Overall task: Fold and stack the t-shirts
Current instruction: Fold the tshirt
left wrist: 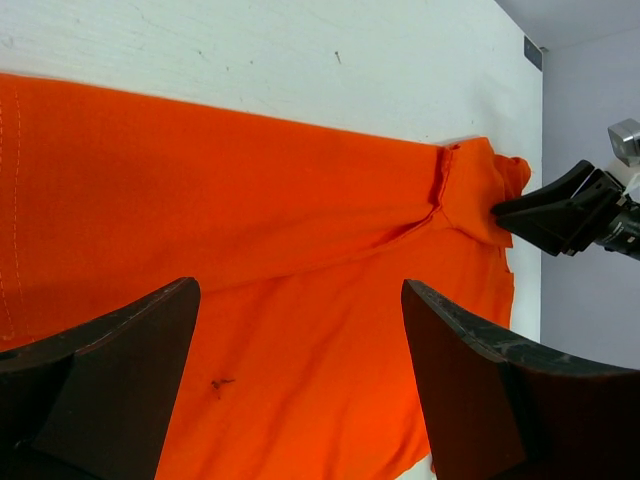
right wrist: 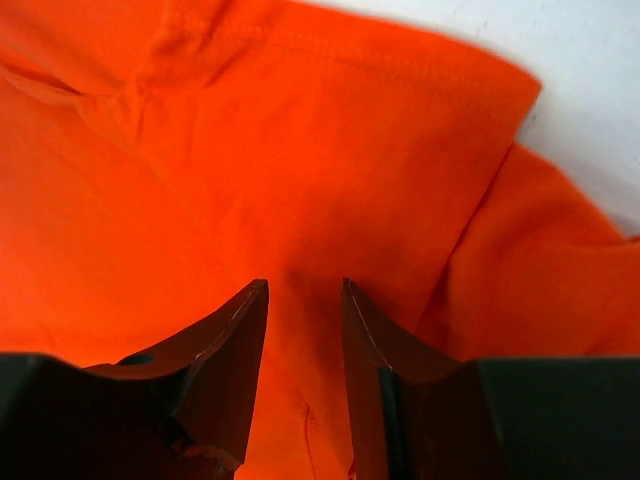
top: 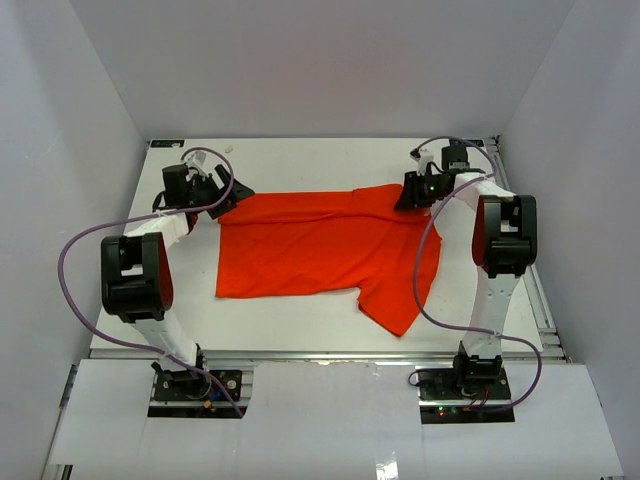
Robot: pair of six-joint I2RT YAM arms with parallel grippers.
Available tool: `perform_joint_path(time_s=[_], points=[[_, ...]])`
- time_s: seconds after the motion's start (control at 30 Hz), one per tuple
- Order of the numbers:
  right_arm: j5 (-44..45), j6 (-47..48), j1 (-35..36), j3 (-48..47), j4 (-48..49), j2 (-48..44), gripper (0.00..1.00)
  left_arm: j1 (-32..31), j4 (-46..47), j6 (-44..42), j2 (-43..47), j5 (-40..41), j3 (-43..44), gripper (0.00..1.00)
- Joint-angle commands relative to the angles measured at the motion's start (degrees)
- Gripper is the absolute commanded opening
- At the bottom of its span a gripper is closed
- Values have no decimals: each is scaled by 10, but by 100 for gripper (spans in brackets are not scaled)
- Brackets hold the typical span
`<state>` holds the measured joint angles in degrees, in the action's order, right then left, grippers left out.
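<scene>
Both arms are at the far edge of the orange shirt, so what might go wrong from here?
1. The left gripper hangs wide open over the t-shirt, while the right gripper has its jaws close together at a bunched corner; an uneven grab would probably skew the fold.
2. The loose sleeve sticks out at the near right and might drag or flop open.
3. The fabric lies in layers, so a pinch may catch only one.

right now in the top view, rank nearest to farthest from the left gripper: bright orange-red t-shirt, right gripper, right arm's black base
1. bright orange-red t-shirt, right by the left gripper
2. right gripper, at the shirt's far right corner
3. right arm's black base, near right
</scene>
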<state>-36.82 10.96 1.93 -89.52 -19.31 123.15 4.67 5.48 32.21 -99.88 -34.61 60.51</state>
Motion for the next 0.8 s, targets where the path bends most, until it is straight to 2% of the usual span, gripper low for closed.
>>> perform_joint_path(time_s=[0.0,0.5,0.77], points=[[12,24,-1,12,-2,-44,42,2,-7,-15,-2,-16,22,93],[49,33,-13,0,-36,-3,42,2,-30,-27,13,-17,14,93],[51,55,-13,41,-48,-30,40,2,-43,-18,43,-6,3,94]])
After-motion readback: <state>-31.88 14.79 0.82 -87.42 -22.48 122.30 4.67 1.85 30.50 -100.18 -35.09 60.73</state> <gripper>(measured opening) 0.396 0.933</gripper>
